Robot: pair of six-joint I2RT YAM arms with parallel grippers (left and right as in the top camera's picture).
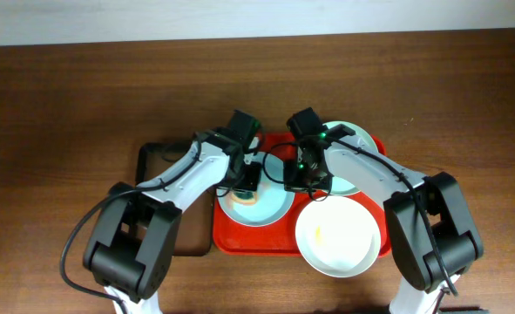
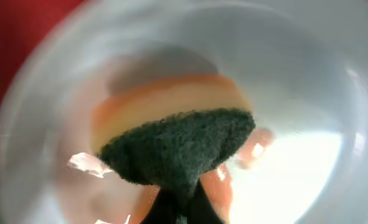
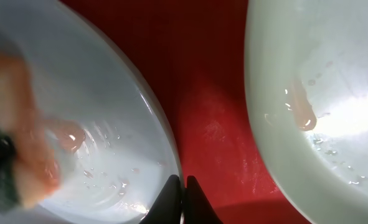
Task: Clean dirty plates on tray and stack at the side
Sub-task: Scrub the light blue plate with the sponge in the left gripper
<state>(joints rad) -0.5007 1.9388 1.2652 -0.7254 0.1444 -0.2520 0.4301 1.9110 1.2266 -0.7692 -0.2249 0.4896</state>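
The left gripper (image 2: 177, 208) is clamped on a sponge (image 2: 174, 143) (green side up), scrubbing the blue plate (image 1: 270, 205) at the left end of the red tray (image 1: 240, 237). The right gripper (image 3: 184, 199), pinched together and holding nothing, steadies that plate's rim. The green plate (image 1: 355, 139) sits at the far right corner, the white plate (image 1: 337, 237) overhangs the near right one. Next, I'd guess, the stacking wants a firm rim grip.

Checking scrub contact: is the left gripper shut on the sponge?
Shut on it: the left gripper pinches the sponge over the pale blue plate.
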